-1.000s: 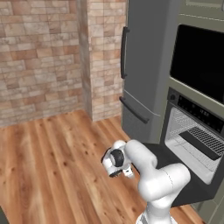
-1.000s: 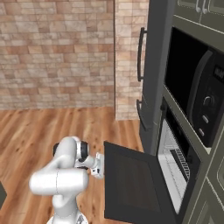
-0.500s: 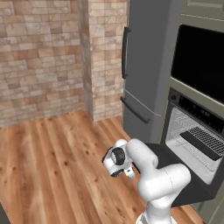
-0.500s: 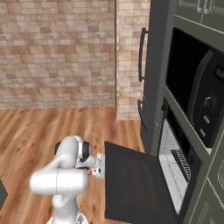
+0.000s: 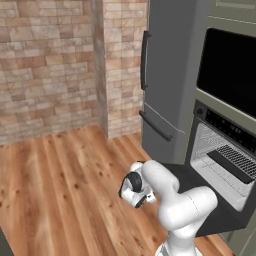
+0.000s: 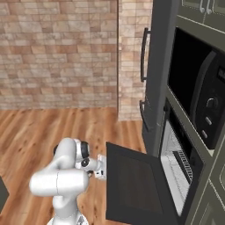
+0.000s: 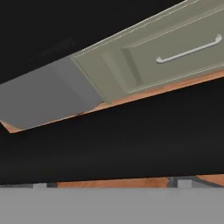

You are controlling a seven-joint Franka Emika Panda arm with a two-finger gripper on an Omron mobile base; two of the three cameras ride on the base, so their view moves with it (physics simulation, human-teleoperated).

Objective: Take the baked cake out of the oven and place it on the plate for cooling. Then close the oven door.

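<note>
Pictured with fingers [image 6: 100,169] spread wide and grasping nothing, just beside the near edge of the dropped oven door [image 6: 134,184], oven [image 5: 227,160] open behind, cake unseen on its wire rack [image 5: 235,162]; likely risk, clipping that edge while reaching in.

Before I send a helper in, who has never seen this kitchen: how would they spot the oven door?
Start at the tall grey fridge; right of it stands a dark appliance column. The oven door is the wide flat black panel hanging open from the lower appliance, below the glossy black microwave, whose door is shut.
</note>
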